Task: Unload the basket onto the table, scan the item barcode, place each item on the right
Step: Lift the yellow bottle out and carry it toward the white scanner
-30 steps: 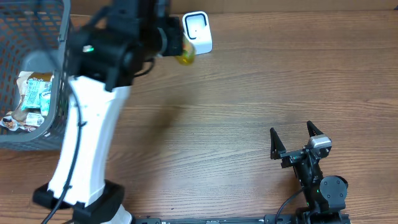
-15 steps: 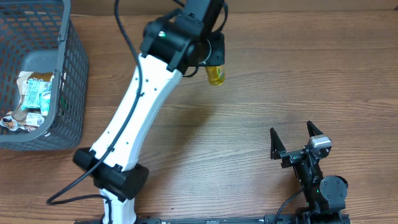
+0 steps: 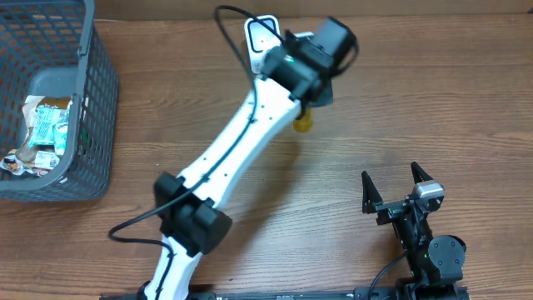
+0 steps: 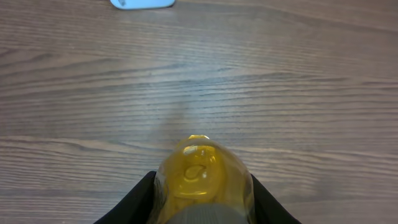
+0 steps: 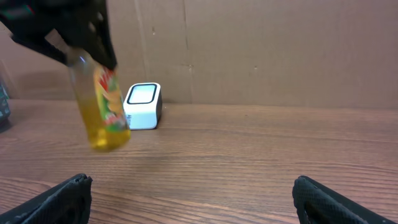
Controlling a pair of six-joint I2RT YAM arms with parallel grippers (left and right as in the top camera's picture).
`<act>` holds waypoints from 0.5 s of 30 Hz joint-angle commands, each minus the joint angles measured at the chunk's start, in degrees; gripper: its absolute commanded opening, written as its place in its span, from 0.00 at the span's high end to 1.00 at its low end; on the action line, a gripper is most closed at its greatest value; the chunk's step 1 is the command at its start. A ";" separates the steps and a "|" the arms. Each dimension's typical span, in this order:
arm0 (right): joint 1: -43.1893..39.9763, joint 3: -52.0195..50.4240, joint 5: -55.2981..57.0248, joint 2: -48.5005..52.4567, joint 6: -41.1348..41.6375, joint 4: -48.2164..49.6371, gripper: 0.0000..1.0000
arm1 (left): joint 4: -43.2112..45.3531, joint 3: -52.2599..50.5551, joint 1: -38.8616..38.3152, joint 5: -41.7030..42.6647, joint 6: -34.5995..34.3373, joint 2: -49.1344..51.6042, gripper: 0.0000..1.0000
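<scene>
The bottle (image 5: 102,106) of yellow liquid is gripped near its upper end by the jaws of the left gripper (image 4: 203,208) and is held upright above the tabletop (image 3: 416,100), near the white scanner (image 5: 143,106) and at about 5 o'clock from it in the overhead view. The jaws of the right gripper (image 3: 390,173) are spread wide and empty at 4 o'clock, well above the tabletop. For a clean scan, the bottle is best carried toward 11 o'clock and turned until the barcode faces the scanner window, then held steady; the barcode itself is not made out in any view. The red and green label and the gap beneath the bottle are shown only by the right wrist view. Only the bottle's rounded end is given by the left wrist view, and the basket (image 3: 92,100) at 9 o'clock is seen from overhead, with just its edge in the right wrist view.
</scene>
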 commanded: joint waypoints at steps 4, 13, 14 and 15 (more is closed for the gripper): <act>-0.13 -0.61 0.07 -0.57 -0.24 0.24 0.00 | 5.20 0.66 -3.78 -6.43 -4.13 3.65 0.96; -0.13 -0.61 0.07 -0.57 -0.26 0.24 0.00 | 9.66 0.66 -5.66 -6.32 -1.70 7.45 0.96; -0.13 -0.61 0.07 -0.57 -0.24 0.24 0.00 | 10.08 0.66 -5.81 -6.38 -0.33 7.91 0.96; -0.13 -0.61 0.07 -0.57 -0.24 0.24 0.00 | 10.56 0.66 -6.01 -6.36 1.38 8.24 0.96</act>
